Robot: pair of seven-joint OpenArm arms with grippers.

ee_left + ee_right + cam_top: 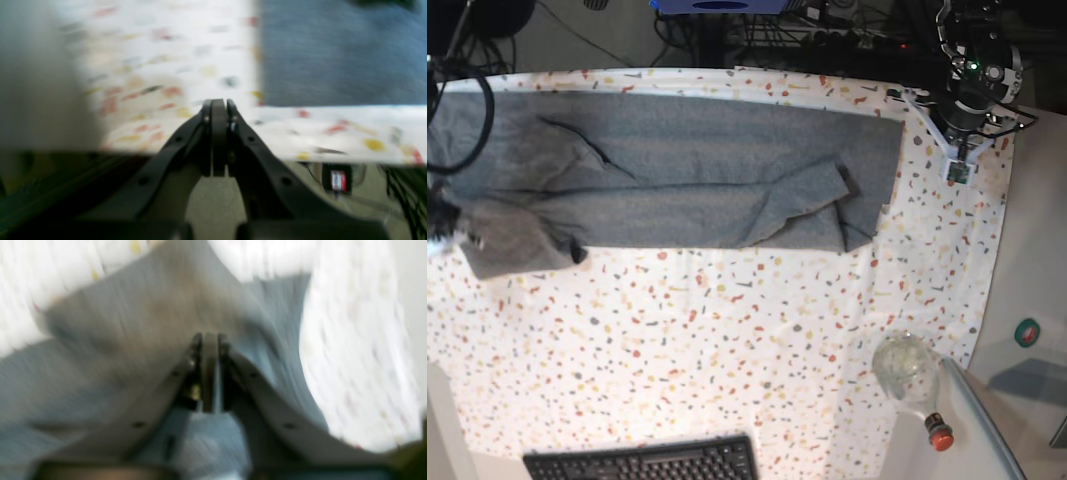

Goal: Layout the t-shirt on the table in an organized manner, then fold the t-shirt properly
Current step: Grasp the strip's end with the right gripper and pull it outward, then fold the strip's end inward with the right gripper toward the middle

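Base view: the t-shirt (687,185) lies as a long grey band across the upper half of the table (727,330), its right end folded over on itself. The left gripper (957,165), at the upper right, hangs over bare cloth just beside the garment's right edge; in its wrist view its jaws are pressed together on nothing. The right gripper (442,228), at the left edge, is empty and just starting to open above the t-shirt fabric (150,306). A keyboard (642,462) sits at bottom centre, with a glass bulb (905,368) at lower right.
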